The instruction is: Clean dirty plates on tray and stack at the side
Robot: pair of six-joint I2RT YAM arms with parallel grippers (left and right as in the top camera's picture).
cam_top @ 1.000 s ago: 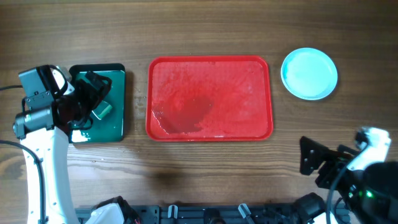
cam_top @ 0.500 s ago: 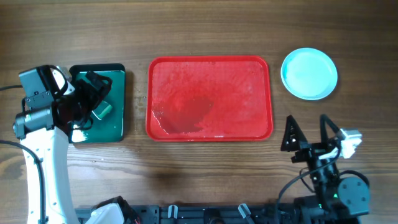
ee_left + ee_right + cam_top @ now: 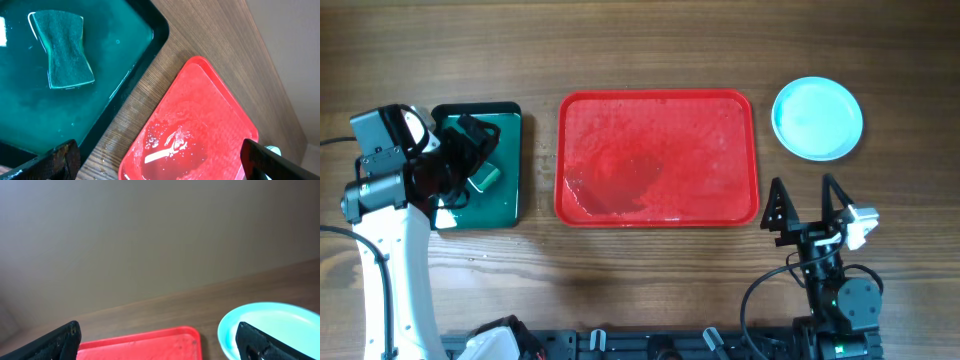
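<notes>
The right pincer [image 3: 805,205] is wide open, holding nothing. A turquoise plate [image 3: 817,118] lies just ahead, the red tray [image 3: 660,150] ahead-left.

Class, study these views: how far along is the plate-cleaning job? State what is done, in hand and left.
Done, apparently: the large red plastic tray holds no plates, only wet film; a pale turquoise round plate sits beside it, others beneath cannot be told. In hand: nothing; the left gripper is open over the dark green tray holding the green sponge, the right gripper open and empty. Left: seemingly nothing.
</notes>
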